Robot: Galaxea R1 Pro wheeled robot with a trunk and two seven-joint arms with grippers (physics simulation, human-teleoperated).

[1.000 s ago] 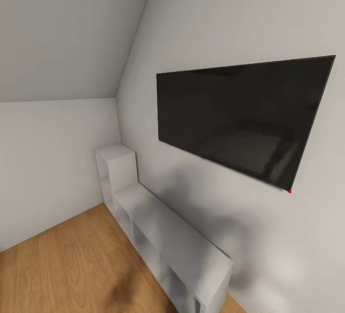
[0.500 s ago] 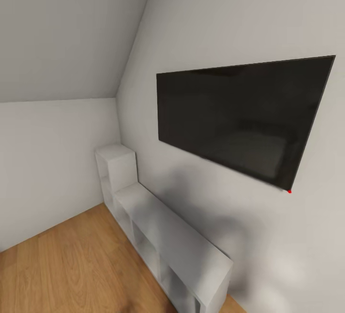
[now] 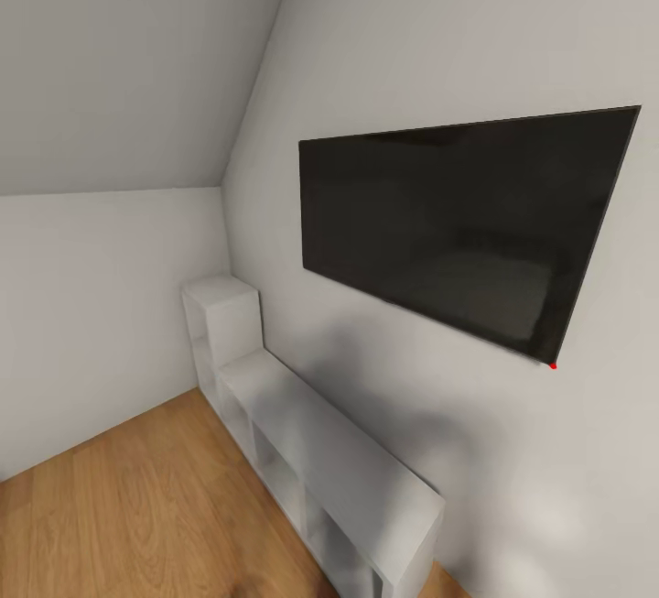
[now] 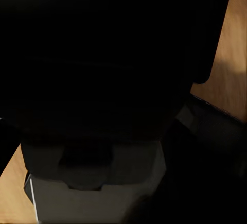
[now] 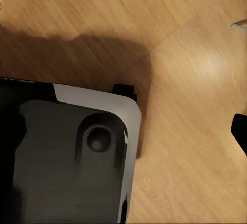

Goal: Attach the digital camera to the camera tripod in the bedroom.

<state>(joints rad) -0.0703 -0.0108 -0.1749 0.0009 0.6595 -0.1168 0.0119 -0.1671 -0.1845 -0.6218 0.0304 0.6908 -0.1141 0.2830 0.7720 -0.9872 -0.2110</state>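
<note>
Bedroom corner in sight, no camera or tripod to aim at

Looking at a wall-mounted TV (image 3: pixel 462 232), white cube shelving (image 3: pixel 316 451) along the wall under it, and wood floor (image 3: pixel 128 506). Definitely the bedroom, but can't place the digital camera or the camera tripod anywhere, so no way to say which direction either lies from either gripper, how the tripod's long axis runs, or which arm sits closer. Probably needs a turn of the base or head to find them first.

Left wrist view: mostly dark robot body (image 4: pixel 103 54) right up close, with a sliver of floor at the edge. Can't tell whether that gripper is spread or pinched, or holding anything.

Right wrist view: grey robot base corner (image 5: pixel 77 157) over the floor, plus a dark tip at the frame edge, maybe a finger. Same deal, can't tell its state.
</note>
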